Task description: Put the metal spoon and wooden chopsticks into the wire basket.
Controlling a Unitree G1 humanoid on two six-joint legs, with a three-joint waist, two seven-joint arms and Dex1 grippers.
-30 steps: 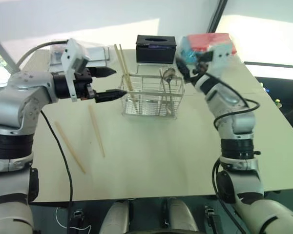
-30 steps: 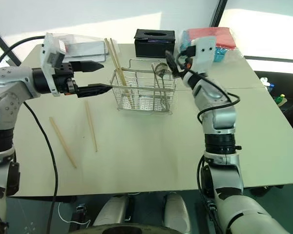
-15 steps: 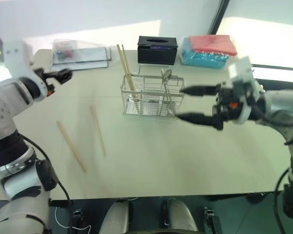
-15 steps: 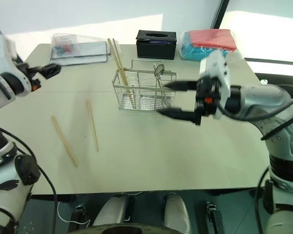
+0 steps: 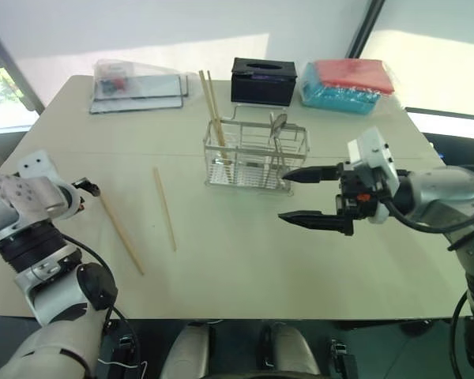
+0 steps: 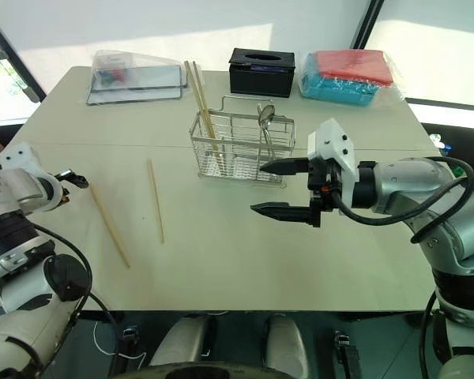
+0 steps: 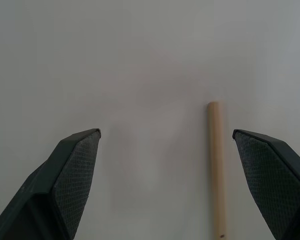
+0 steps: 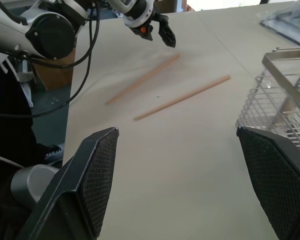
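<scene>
Spoon [image 6: 265,120] and two chopsticks [image 6: 199,101] stand in wire basket [image 6: 241,150]; two chopsticks [image 6: 109,224] lie on table [image 6: 221,245], left gripper [image 7: 167,150] spread above one end for pickup, right gripper [image 6: 278,188] spread, empty.

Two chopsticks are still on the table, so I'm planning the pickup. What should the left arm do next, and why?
Probably lower the left gripper and shut it on the chopstick: its end lies between the open fingers, still flat on the table.

A bare test room: one pale table [image 6: 221,260] by bright windows [image 6: 426,31], tabletop props.
</scene>
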